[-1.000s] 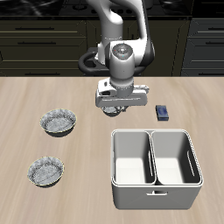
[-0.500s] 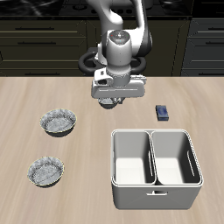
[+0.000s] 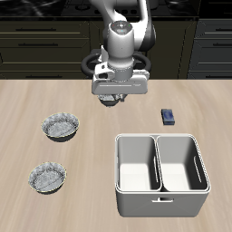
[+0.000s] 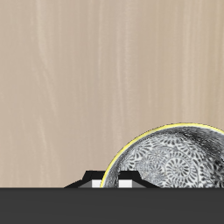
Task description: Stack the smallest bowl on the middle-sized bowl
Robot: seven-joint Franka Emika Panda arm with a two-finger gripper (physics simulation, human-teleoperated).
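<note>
The arm has risen above the wooden table (image 3: 91,181), jaws gripping the smallest bowl (image 4: 175,162).

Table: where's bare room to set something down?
Free: the table between the two bowls and the caddy, and the front strip. Crowded: behind the caddy, by the pincer and the blue block.
</note>
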